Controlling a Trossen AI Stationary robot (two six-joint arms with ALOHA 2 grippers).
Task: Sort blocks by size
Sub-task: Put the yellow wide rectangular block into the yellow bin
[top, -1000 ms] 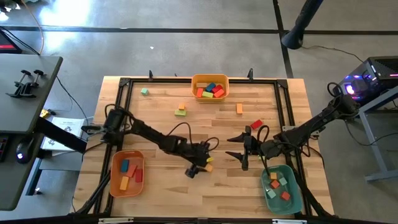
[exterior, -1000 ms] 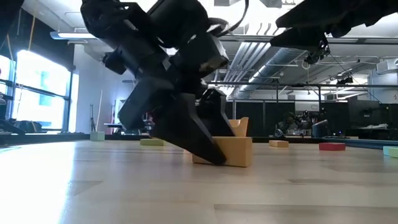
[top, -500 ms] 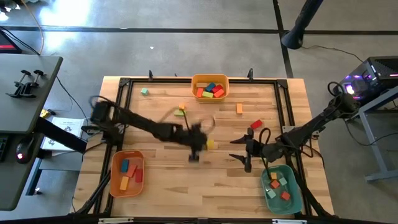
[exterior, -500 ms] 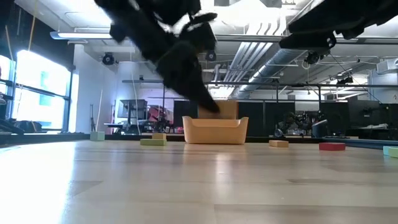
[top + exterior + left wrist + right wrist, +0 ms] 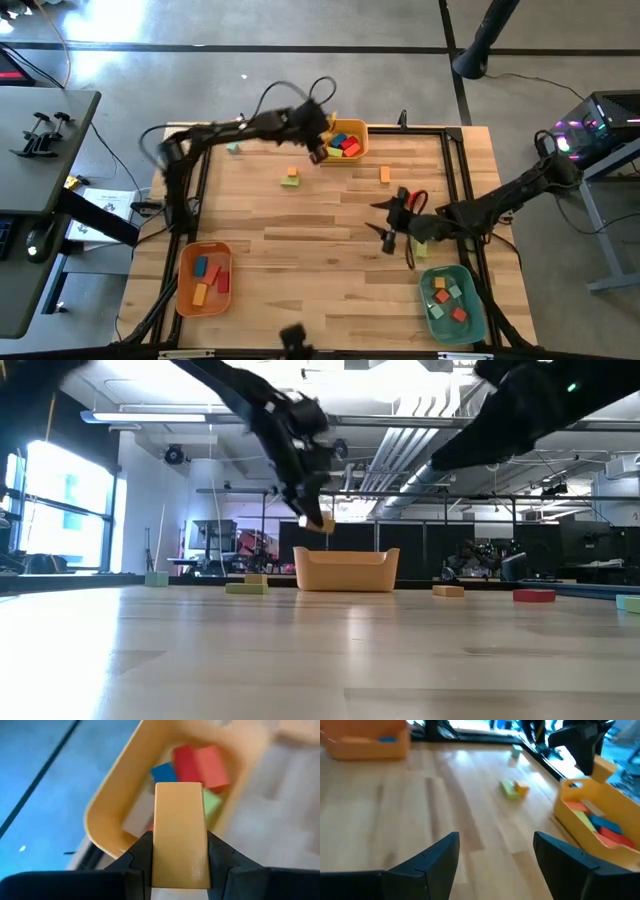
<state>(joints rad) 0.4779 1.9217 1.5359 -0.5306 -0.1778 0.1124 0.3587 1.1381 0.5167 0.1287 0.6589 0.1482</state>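
My left gripper [image 5: 318,148] hangs over the near-left rim of the orange bin [image 5: 352,128] at the table's far edge, shut on a yellow block [image 5: 180,830]. The low view shows this block [image 5: 322,523] in the air above the bin [image 5: 345,572]. The bin holds red, blue and green blocks [image 5: 195,765]. My right gripper [image 5: 385,226] hovers open over the table's right half, nothing between its fingers [image 5: 495,860]. Loose blocks lie on the table: a green and orange pair [image 5: 291,177], an orange one [image 5: 385,174], a red one [image 5: 413,200], a green one [image 5: 232,147]. My left gripper pinches the yellow block by its two long sides [image 5: 156,851] between its two fingers [image 5: 219,854], and the block runs along the fingers, its far end sticking out past them. The fingers slant down toward the bin. The block is lifted clear, above the bin's rim.
An orange bin [image 5: 204,277] with several blocks stands at the near left, a teal bin [image 5: 452,300] with several blocks at the near right. A black frame [image 5: 455,170] edges the tabletop. Bare wood lies in the middle of the table.
My left gripper has shut on the yellow block near the table's middle, lifted it clear and carried it quickly up and toward the far edge, over the far orange bin. My right gripper has drifted a little toward the far edge, staying open.
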